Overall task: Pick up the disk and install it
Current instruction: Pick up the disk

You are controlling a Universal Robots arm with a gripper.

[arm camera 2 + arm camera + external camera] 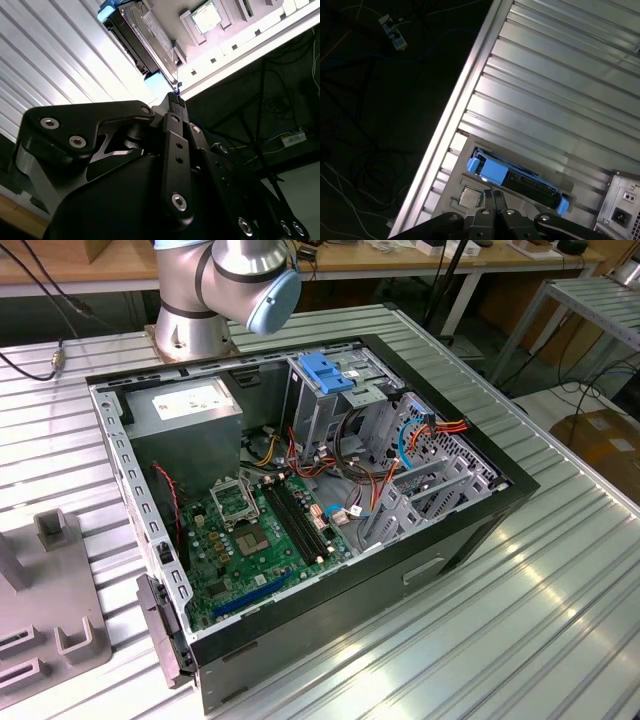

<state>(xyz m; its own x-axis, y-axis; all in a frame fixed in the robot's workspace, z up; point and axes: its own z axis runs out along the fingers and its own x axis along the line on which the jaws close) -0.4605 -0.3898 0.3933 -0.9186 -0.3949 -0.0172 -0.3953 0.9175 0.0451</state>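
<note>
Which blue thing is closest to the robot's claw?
The disk with blue side rails, right in front of the gripper. The other blue thing, the blue-handled drive cage, sits inside the computer case.

Dark metal disk [520,182], blue plastic rails [487,170]

Robotics lab or workshop is indicated; robot arm [225,285] is mounted on ribbed aluminium table [560,620]; opened computer case [300,500] is laid there; wooden workbenches [390,262] and cardboard box [605,435] are seen behind.
</note>
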